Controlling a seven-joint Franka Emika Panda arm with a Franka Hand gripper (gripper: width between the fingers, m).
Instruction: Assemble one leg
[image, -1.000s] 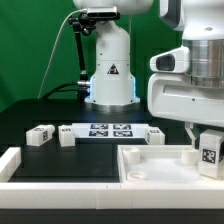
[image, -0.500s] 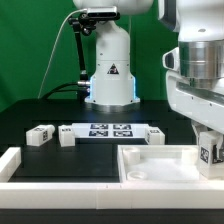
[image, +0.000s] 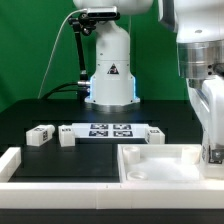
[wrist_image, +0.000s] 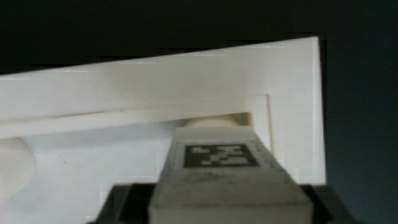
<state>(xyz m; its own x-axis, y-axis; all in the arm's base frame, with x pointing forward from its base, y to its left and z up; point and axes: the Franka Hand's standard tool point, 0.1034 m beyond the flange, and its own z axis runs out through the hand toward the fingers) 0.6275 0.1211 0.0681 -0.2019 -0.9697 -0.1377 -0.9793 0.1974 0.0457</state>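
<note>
My gripper (image: 211, 150) is at the exterior view's far right, shut on a leg (image: 213, 156), a small white block with a black-and-white tag. It holds the leg upright at the right end of the white tray-like part (image: 150, 168). In the wrist view the leg (wrist_image: 222, 165) sits between the dark fingers (wrist_image: 125, 205), its far end at a raised corner of the tray-like part (wrist_image: 107, 100). Three more legs lie on the black table: two at the left (image: 40, 135) (image: 67, 136) and one (image: 155, 137) behind the tray-like part.
The marker board (image: 110, 130) lies flat at mid-table between the loose legs. The robot base (image: 110, 75) stands behind it. A white rail (image: 20, 160) runs along the front left, in front of a green backdrop.
The arm has turned in place. The held leg has stayed at the tray-like part's right end. The loose legs have not moved.
</note>
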